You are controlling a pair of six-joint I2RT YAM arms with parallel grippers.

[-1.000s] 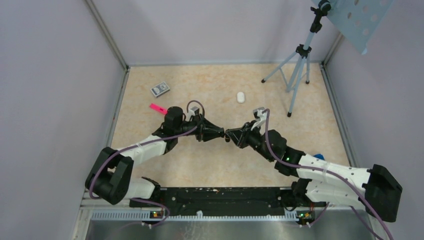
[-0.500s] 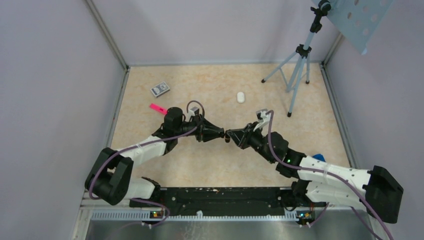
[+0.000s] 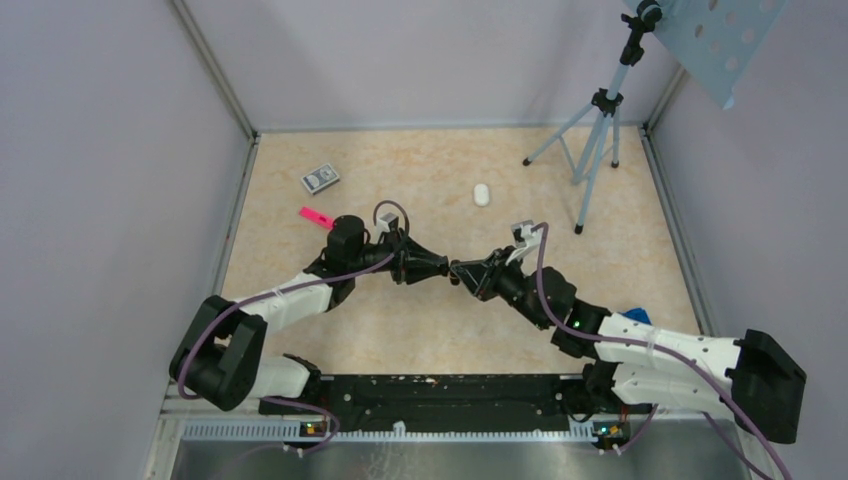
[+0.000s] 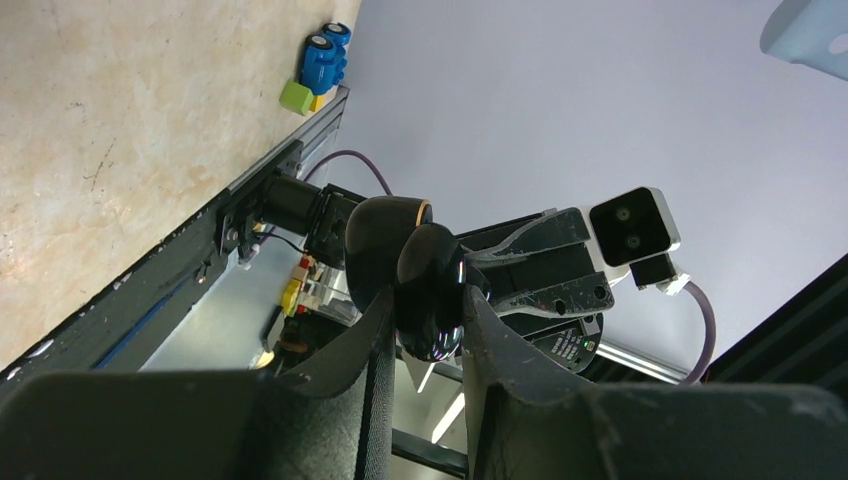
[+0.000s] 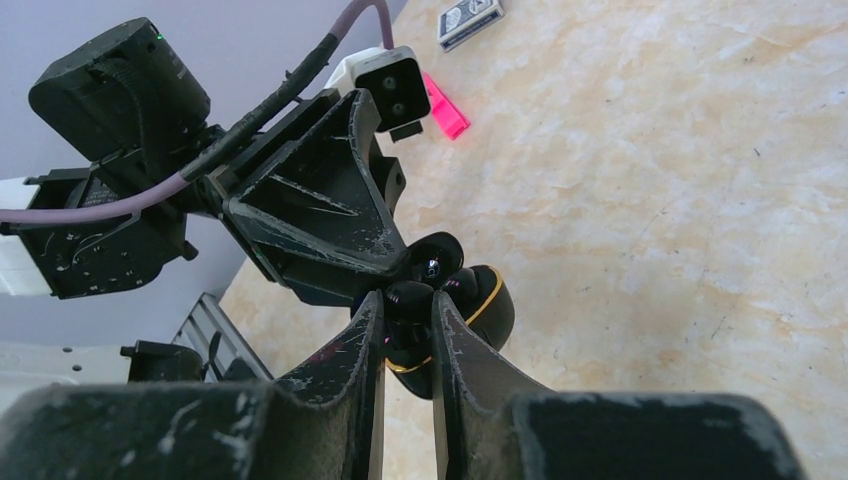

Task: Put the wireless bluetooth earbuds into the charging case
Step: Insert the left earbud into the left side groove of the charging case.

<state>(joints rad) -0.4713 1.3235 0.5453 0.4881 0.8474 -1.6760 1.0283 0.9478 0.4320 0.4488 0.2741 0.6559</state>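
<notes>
At mid-table, left gripper (image 4: 425, 312) is clamping the case (image 4: 385, 238). Right gripper (image 5: 408, 306) is pinching an earbud (image 5: 408, 296) against it, seemingly not yet seated.

Glossy black plastic charging case (image 4: 425, 285) (gold-coloured rim), matt mottled table (image 5: 650, 150)

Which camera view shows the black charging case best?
The left wrist view: the black charging case fills the middle, held by the left gripper. The right wrist view shows its gold-rimmed edge partly behind the right gripper, which pinches a black earbud. In the top view the gripper tips hide it.
</notes>
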